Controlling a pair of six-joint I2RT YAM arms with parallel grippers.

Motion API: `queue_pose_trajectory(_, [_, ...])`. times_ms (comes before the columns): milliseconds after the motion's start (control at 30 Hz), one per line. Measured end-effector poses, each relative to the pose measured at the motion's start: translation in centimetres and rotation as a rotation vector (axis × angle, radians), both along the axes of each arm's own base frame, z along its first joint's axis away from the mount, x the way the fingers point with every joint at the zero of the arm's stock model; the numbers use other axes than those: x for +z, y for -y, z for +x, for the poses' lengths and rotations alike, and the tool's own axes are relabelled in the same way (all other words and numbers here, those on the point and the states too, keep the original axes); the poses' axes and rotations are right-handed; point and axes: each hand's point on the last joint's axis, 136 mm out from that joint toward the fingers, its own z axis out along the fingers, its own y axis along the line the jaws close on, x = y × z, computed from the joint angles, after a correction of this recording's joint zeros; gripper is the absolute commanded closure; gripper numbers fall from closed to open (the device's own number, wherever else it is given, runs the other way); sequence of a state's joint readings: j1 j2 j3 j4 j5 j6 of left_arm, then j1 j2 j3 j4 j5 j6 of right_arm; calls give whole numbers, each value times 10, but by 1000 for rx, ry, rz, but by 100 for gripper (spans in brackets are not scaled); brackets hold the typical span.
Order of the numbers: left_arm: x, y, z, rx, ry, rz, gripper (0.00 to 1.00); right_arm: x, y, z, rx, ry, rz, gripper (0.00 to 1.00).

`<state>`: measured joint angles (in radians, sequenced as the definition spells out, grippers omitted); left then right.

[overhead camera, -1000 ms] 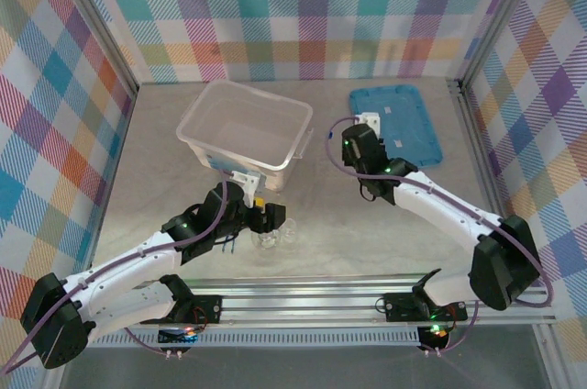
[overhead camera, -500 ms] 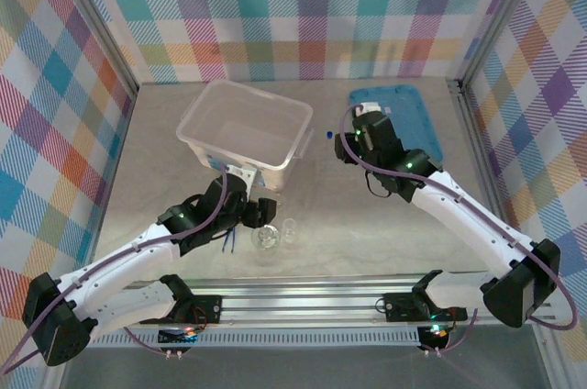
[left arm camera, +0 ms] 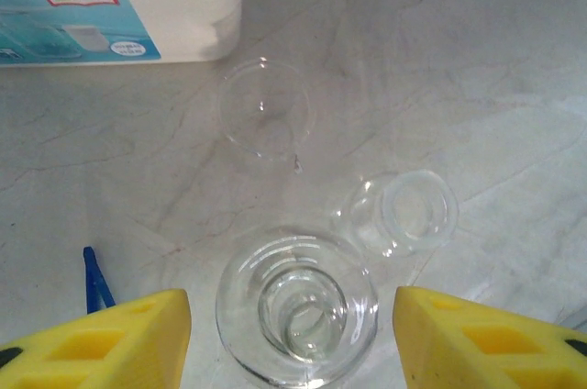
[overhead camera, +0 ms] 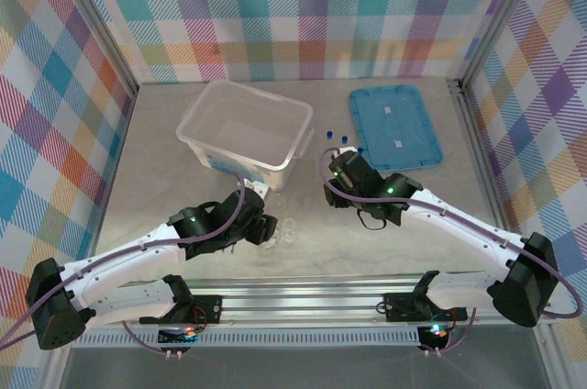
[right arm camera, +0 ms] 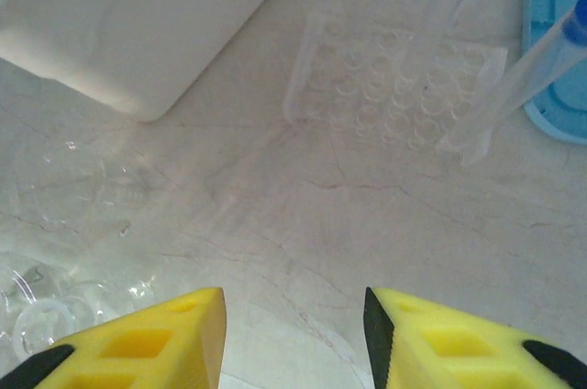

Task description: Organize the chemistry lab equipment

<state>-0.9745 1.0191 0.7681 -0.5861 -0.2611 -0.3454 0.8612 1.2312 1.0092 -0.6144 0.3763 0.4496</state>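
Clear glass is sitting on the tabletop [left arm camera: 477, 59] by the box [left arm camera: 138, 4]: one round flask [left arm camera: 296, 311], one tiny cup [left arm camera: 404, 215], one shallow dish [left arm camera: 266, 118]. The left tool [left arm camera: 293, 338] and the right tool [right arm camera: 293, 334] are partly open, empty, the left one above the flask.

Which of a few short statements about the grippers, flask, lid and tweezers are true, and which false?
1. The left gripper is open, with the flask below its fingers. True.
2. The right gripper holds a tube. False: it is open and empty.
3. The lid sits on the box. False: it lies on the table, right of the box.
4. The tweezers lie near the flask. True.
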Motion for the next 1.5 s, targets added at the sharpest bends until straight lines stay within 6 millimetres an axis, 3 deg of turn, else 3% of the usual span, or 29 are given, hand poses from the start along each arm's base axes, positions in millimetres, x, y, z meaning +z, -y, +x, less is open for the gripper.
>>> queue_pose_trajectory(133, [-6,4,-9,-6,-5,31,41,-3,-4,-6,2,-9,-2,57])
queue_pose_trajectory(567, [-40,-6,-11,56,-56,105,42,-12,-7,-9,-2,-30,-14,57])
queue_pose_trajectory(767, [-53,-6,-12,58,-80,135,48,-13,-7,-10,-8,-33,-11,57])
queue_pose_trajectory(1067, [-55,1,-10,53,-82,122,58,-14,-7,-10,-12,-36,-11,58])
queue_pose_trajectory(1500, [-59,4,-12,44,-97,123,62,-17,-7,-9,-13,-42,-18,59])
